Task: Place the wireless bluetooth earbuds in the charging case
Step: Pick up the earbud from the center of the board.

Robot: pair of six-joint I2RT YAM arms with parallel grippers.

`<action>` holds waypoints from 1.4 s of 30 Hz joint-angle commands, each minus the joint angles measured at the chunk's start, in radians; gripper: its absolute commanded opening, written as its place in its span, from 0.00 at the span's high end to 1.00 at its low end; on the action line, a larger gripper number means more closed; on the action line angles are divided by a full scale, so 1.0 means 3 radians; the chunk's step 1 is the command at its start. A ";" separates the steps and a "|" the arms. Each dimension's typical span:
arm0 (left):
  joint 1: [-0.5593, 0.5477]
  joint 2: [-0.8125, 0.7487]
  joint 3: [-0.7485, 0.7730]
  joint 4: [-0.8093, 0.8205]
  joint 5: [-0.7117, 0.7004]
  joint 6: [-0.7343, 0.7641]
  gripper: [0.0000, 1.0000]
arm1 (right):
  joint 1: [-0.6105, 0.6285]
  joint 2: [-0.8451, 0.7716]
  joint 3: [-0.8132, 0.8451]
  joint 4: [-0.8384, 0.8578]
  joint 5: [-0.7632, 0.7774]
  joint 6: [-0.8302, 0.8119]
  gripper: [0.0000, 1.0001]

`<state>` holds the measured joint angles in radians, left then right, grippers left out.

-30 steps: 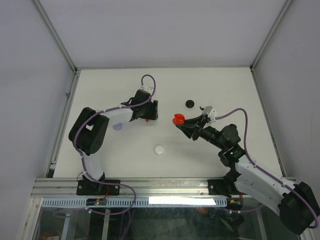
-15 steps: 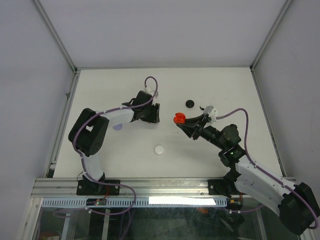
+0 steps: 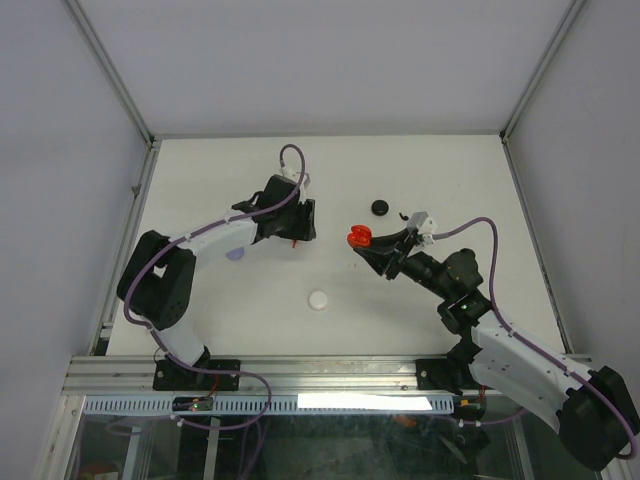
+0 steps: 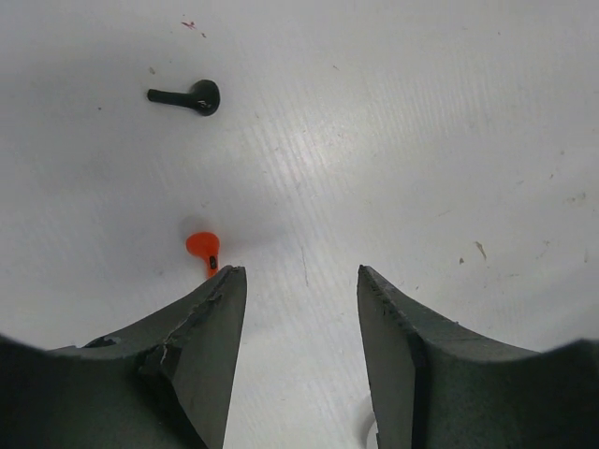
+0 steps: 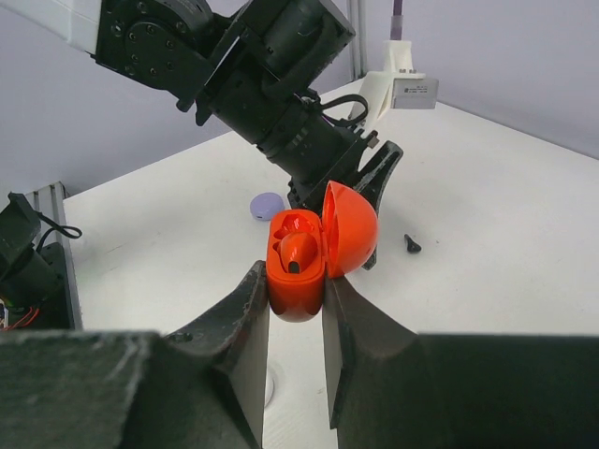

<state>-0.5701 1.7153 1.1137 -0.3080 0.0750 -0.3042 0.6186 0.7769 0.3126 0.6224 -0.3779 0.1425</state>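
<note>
Tabletop (image 4: 430,140) bears red earbud (image 4: 203,248) beside left gripper (image 4: 299,277).

White shells and black joint housings make up the left arm (image 3: 215,238) and the right arm (image 3: 520,360); purple cables (image 3: 284,153) loop to each wrist; a green light (image 3: 463,297) shows on the right arm; the left gripper (image 4: 301,281) has dark, wedge-shaped, scuffed fingers (image 4: 201,346)

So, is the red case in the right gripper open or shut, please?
Open: the red case has its lid hinged back, one earbud seated inside.
</note>
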 commanded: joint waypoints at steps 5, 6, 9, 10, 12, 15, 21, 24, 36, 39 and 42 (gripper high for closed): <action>0.0014 0.0106 0.0239 -0.0257 -0.0470 -0.0071 0.48 | -0.0014 -0.0075 0.0006 0.0094 0.0075 -0.0061 0.97; 0.0022 0.0157 0.0268 -0.0281 -0.0480 -0.0068 0.48 | -0.0015 -0.0081 0.0004 0.0090 0.0082 -0.0061 0.97; 0.0051 0.0288 0.0370 -0.0328 -0.0488 -0.0033 0.49 | -0.0019 -0.0087 0.0002 0.0088 0.0081 -0.0061 0.97; 0.0058 0.0328 0.0399 -0.0342 -0.0485 -0.0017 0.49 | -0.0017 -0.0084 0.0004 0.0088 0.0079 -0.0061 0.97; 0.0085 0.0399 0.0453 -0.0384 -0.0466 0.0009 0.50 | -0.0017 -0.0079 0.0005 0.0086 0.0076 -0.0061 0.97; 0.0122 0.0486 0.0526 -0.0460 -0.0427 0.0031 0.52 | -0.0017 -0.0081 0.0002 0.0086 0.0073 -0.0061 0.97; 0.0142 0.0576 0.0613 -0.0538 -0.0459 0.0075 0.55 | -0.0019 -0.0064 0.0004 0.0096 0.0069 -0.0061 0.97; 0.0147 0.0640 0.0654 -0.0579 -0.0454 0.0107 0.57 | -0.0018 -0.0064 0.0003 0.0099 0.0065 -0.0061 0.97; 0.0137 0.0795 0.0760 -0.0815 -0.0398 0.0164 0.69 | -0.0020 -0.0073 0.0023 0.0106 0.0068 -0.0056 0.97; 0.0106 0.0812 0.0772 -0.0906 -0.0433 0.0192 0.69 | -0.0018 -0.0084 0.0022 0.0107 0.0068 -0.0056 0.97; 0.0080 0.0843 0.0803 -0.1016 -0.0486 0.0216 0.69 | -0.0026 -0.0079 0.0021 0.0111 0.0059 -0.0047 0.97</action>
<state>-0.5308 1.9465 1.3231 -0.5400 -0.0532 -0.2672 0.6167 0.7689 0.3126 0.6220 -0.3737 0.1387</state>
